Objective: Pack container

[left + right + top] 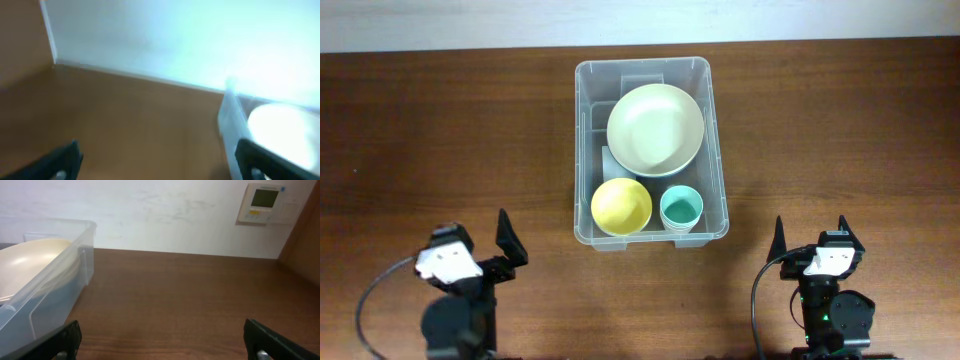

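Container (642, 65) sits mid-counter (440, 130), well apart from both arms, which sit at the near edge w/ nothing b/w them and the bin. Inside: 1 big pale bowl (655, 128) filling the far half, 1 yellow bowl (621, 205) near-left, 1 teal cup (681, 209) near-right; yellow bowl and cup are just beside each other, and the big bowl's near rim looks to overlap or touch them. No loose items on the counter in the overhead view, so the packing looks done or close to it. Left end effector (160, 162): tips spread wide, nothing b/w them, though that view is blurred. Right end effector (167, 340): same, wide open and empty. Risks, as I judge them: the big bowl appears to sit high and tilted in the right wrist view, approx level w/ the bin rim, so any nudge to the wall could rock it onto the cup. The bin is clear plastic, so its edges are hard to read, esp. in the blurry left view; a reach in could clip the rim and slide the whole bin. Cup is light and prob. tips easily if a finger brushes it.
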You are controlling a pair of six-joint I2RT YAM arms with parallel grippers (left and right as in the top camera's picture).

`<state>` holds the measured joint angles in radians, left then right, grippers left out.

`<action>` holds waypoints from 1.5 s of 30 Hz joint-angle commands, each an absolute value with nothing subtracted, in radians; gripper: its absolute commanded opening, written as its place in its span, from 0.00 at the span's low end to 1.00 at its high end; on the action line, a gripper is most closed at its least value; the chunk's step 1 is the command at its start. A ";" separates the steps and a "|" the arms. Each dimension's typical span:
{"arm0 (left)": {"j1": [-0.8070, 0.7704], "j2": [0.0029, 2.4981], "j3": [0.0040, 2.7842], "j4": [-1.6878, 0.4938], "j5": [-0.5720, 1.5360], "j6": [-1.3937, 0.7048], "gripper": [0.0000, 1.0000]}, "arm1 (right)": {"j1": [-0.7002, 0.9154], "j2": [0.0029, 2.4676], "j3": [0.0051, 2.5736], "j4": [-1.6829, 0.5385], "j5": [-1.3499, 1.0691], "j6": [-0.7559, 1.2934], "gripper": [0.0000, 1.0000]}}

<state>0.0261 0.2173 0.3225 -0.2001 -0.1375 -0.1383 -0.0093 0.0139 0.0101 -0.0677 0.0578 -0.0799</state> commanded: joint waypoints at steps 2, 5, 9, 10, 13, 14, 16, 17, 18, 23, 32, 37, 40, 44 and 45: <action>0.022 0.064 0.129 -0.021 -0.047 -0.021 1.00 | 0.000 0.004 0.006 -0.078 0.053 -0.082 0.99; 0.022 0.003 0.040 0.061 -0.024 -0.017 1.00 | 0.000 0.004 0.006 -0.078 0.053 -0.082 0.99; 0.022 0.005 0.009 0.012 0.071 0.042 1.00 | 0.000 0.004 0.006 -0.078 0.053 -0.082 0.99; 0.022 0.005 0.009 -0.017 0.088 0.049 1.00 | 0.000 0.004 0.006 -0.078 0.053 -0.082 0.99; 0.022 0.005 0.008 -0.073 0.118 0.054 1.00 | 0.000 0.004 0.006 -0.078 0.053 -0.082 0.99; 0.022 0.005 0.008 -0.072 0.120 0.055 1.00 | 0.000 0.004 0.006 -0.078 0.053 -0.082 0.99; 0.022 0.005 0.008 -0.072 0.120 0.054 1.00 | 0.000 0.004 0.006 -0.078 0.053 -0.082 0.99; 0.022 0.005 0.008 -0.072 0.120 0.054 1.00 | 0.000 0.004 0.006 -0.078 0.053 -0.082 0.99; 0.022 0.005 0.009 -0.072 0.120 0.054 1.00 | 0.000 0.004 0.006 -0.078 0.053 -0.082 0.99; 0.022 0.005 0.009 -0.072 0.125 0.054 1.00 | 0.000 0.004 0.006 -0.078 0.053 -0.082 0.99; 0.022 0.005 0.009 -0.070 0.124 0.054 1.00 | 0.000 0.004 0.006 -0.078 0.053 -0.082 0.99; 0.022 0.005 0.009 -0.070 0.124 0.054 1.00 | 0.000 0.004 0.006 -0.078 0.053 -0.082 0.99; 0.022 0.005 0.009 -0.070 0.124 0.054 1.00 | 0.000 0.004 0.006 -0.078 0.053 -0.082 0.99; 0.022 0.005 0.009 -0.070 0.124 0.054 1.00 | 0.000 0.004 0.006 -0.078 0.053 -0.082 0.99; 0.022 0.005 0.009 -0.070 0.124 0.054 1.00 | 0.000 0.004 0.006 -0.078 0.053 -0.082 0.99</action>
